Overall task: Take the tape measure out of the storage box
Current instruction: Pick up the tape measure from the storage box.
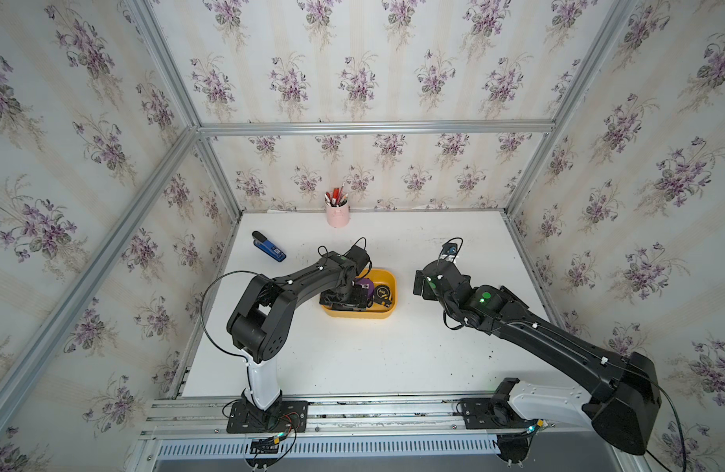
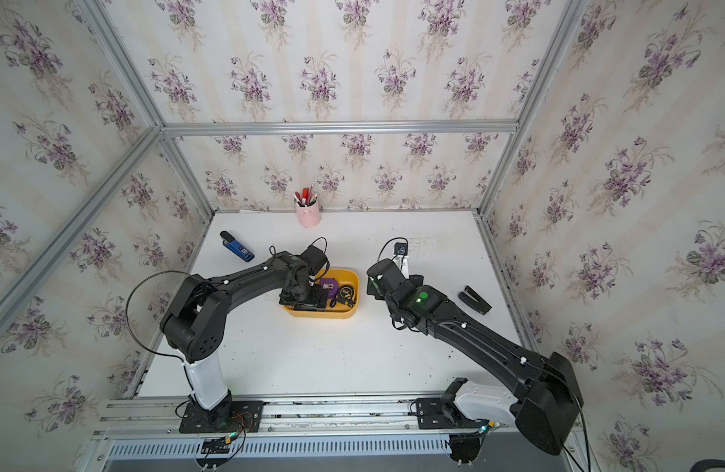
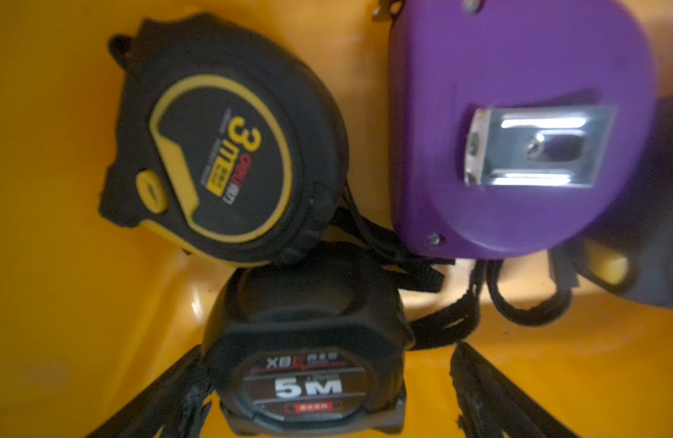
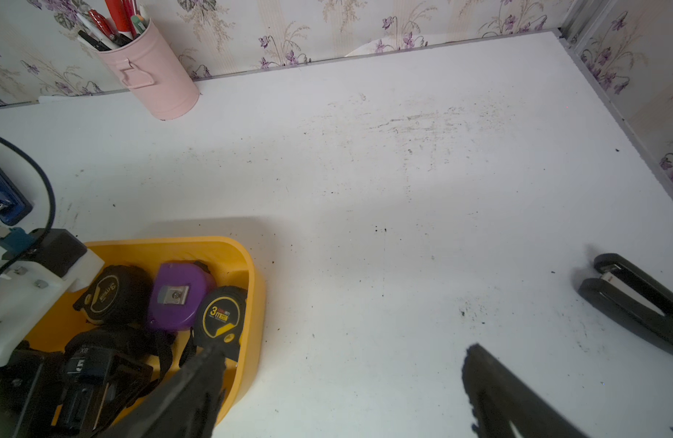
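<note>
Yellow storage box (image 1: pixel 361 314) sat on the bench (image 4: pixel 403 189); inside, our left hand (image 3: pixel 327 350), spread wide and empty, straddled the black 5M tape measure (image 3: pixel 308 379). We judged it dense, rigid, rubber-edged: squeeze its sides. Our right hand (image 4: pixel 344 350) gaped empty alongside.

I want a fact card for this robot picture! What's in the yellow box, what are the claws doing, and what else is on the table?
storage box: yellow, holds four tape measures
tape measures: purple tape measure, black 5M tape measure, two black-and-yellow tape measures
left claw: open, down in the box, straddling the black 5M tape measure
right claw: open, holding nothing, over the table beside the box
also on table: pink pen cup, blue stapler, black stapler
job: not done, no tape measure out yet
</note>
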Robot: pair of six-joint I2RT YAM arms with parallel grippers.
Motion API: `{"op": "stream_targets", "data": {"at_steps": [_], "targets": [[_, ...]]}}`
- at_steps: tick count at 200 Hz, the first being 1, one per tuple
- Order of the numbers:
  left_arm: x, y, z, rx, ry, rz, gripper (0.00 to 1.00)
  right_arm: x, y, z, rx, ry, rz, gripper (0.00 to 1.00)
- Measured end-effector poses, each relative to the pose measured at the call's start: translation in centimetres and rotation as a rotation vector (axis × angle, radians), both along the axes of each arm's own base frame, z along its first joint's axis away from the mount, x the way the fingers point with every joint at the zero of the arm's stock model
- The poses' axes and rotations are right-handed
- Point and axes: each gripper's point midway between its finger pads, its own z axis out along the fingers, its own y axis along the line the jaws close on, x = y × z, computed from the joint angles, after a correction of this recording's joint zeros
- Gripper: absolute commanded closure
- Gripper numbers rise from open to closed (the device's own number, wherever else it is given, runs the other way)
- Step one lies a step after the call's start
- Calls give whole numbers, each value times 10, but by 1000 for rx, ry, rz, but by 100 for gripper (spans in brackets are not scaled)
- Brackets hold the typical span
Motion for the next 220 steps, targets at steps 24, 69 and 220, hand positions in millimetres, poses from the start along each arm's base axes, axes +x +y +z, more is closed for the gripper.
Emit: {"op": "stream_targets", "data": {"at_steps": [24,69,220], "targets": [[0,1,-6,15,8,-7,3,1,-2,0,1,1,-6,0],[5,0,-7,17,-6,-17,43,1,-4,-3,0,6,-13,0],[18,-10,111,-133,-201,15,80,-12,29,9,218,5,145,0]]}}
